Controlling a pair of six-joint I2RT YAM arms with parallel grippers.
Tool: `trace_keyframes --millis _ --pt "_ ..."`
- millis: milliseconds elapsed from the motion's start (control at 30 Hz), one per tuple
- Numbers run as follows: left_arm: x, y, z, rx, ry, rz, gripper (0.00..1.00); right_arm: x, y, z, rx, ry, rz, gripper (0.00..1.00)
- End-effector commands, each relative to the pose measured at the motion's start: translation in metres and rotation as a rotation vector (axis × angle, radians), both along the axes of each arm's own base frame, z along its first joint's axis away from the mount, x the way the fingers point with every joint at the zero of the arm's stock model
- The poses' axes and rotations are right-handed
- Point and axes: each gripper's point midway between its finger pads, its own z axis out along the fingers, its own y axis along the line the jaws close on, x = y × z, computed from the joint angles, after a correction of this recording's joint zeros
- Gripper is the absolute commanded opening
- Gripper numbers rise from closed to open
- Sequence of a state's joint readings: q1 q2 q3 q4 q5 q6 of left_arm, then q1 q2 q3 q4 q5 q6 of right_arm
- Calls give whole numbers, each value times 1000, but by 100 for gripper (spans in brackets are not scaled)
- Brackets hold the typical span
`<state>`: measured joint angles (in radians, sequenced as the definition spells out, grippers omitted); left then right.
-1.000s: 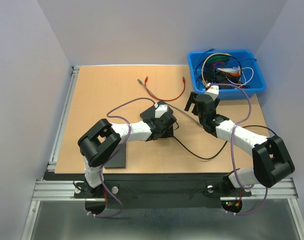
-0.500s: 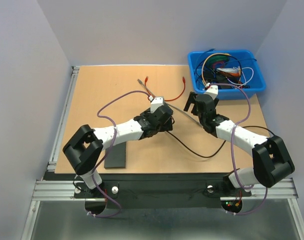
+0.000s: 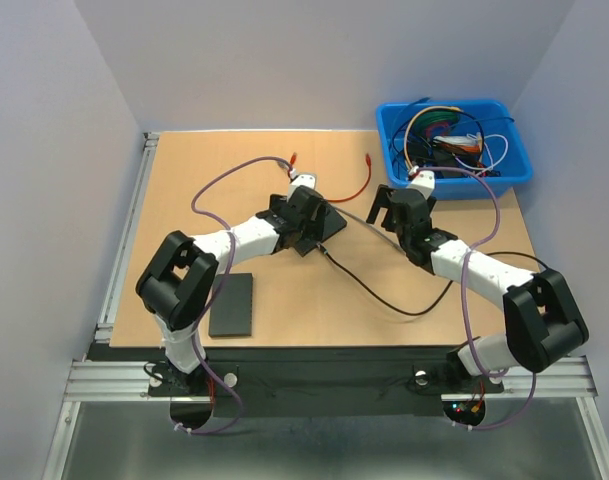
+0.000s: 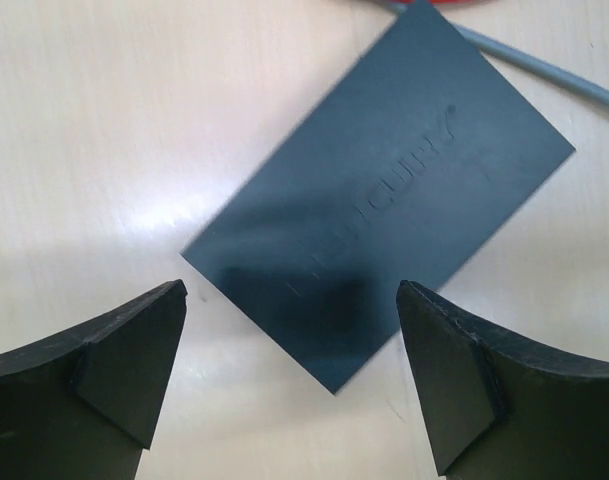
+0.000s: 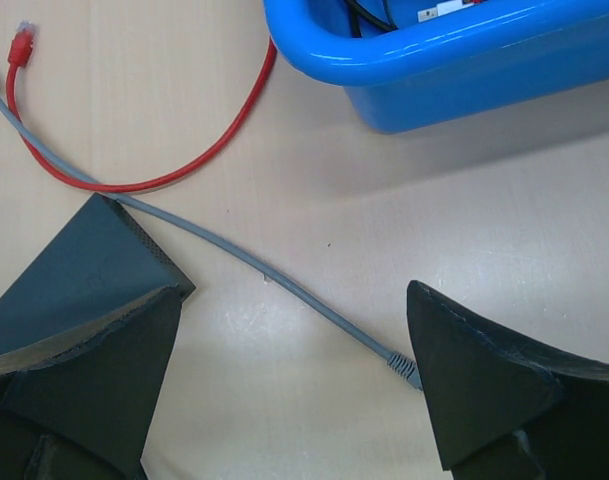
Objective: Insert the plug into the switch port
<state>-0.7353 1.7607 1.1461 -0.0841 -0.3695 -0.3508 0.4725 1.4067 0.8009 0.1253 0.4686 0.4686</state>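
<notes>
Wood bench point(image 3: 184, 200): tan top that carries the switch, loose cables and a bin.
Switch point(image 4: 384, 210): flat dark box with raised lettering on its lid. It lies flat and skewed near the middle of the bench. Its port side cannot be made out.
Left gripper point(image 4: 291, 300): hangs over the switch with the jaws wide apart and nothing clamped. In the wrist view one finger shows on each side of the box's near corner.
Right gripper point(image 5: 294, 300): jaws wide apart and empty, over bare bench between the switch and the bin.
Grey cable point(image 5: 274, 275): runs past the switch's corner and across the bench toward the right gripper.
Grey plug point(image 5: 404, 370): lies loose on the bench at the cable's end, just beside the finger on the right of the wrist view and apart from the switch.
Red cable point(image 5: 154, 185): curves in a loop beyond the switch, and its red plug point(image 5: 22, 45) lies free.
Black cable point(image 3: 404, 312): curves from beside the switch toward the right arm. Whether its end sits in a port cannot be told.
Blue bin point(image 5: 434, 70): sits at the far right corner, full of tangled cables.
Dark slab point(image 3: 232, 304): flat black rectangle near the left arm's base, well apart from the switch.
</notes>
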Motion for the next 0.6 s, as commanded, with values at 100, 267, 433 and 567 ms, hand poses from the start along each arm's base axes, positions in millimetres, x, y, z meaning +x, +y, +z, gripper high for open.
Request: trace_keyframes --millis 100,267,433,567 --pt "45 -13 26 -22 -85 -148 99 3 6 -6 24 -8 14 99" --pt "55 -33 26 -4 -95 -273 99 4 9 -9 24 3 23 99" --pt "58 -70 35 -47 -107 -408 98 4 7 -10 20 3 13 99" --pt "49 -103 30 5 -121 -486 96 4 6 -10 19 2 7 99"
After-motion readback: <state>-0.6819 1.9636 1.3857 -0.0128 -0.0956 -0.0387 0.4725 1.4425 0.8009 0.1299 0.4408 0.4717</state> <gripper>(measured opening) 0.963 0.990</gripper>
